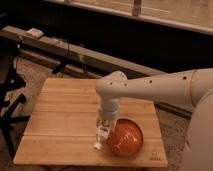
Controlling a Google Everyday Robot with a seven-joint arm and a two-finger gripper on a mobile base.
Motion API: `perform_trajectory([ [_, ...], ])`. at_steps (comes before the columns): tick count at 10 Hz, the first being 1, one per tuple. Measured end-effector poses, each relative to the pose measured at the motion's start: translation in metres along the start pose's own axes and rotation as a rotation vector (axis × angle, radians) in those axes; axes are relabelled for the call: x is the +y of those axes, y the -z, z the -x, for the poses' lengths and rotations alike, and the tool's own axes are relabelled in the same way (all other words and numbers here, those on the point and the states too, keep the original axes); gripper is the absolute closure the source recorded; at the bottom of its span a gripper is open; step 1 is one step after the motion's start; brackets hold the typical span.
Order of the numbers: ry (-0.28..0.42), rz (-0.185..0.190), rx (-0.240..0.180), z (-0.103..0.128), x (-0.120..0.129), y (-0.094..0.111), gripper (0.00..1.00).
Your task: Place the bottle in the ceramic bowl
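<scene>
A slim whitish bottle point(101, 136) hangs cap end down just above the wooden table, at the left rim of the ceramic bowl point(125, 138). The bowl is round, glossy and orange-red, and it sits near the table's front right corner. My gripper point(103, 126) points straight down from the white arm and is shut on the bottle's upper part. The bottle's lower end sits beside the bowl's left edge, outside it.
The wooden table point(60, 125) has slatted boards and a front edge close to the bowl. A dark stand point(10, 95) is at the left. A long rail point(75, 50) runs behind the table. My white arm fills the right side.
</scene>
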State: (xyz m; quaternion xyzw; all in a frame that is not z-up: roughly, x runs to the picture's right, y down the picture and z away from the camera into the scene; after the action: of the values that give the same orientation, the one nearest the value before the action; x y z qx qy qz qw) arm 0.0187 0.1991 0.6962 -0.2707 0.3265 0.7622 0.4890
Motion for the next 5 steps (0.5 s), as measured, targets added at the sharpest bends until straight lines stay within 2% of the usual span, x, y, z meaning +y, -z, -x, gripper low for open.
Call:
perform_trajectory([
  [1, -0.047, -0.01, -0.001, -0.004, -0.018, -0.002, 0.95],
  [3, -0.104, -0.039, 0.0, -0.004, -0.04, -0.009, 0.73],
  [4, -0.127, -0.052, 0.004, -0.001, -0.046, -0.013, 0.65],
  [5, -0.151, -0.066, 0.013, 0.006, -0.047, -0.019, 0.53],
])
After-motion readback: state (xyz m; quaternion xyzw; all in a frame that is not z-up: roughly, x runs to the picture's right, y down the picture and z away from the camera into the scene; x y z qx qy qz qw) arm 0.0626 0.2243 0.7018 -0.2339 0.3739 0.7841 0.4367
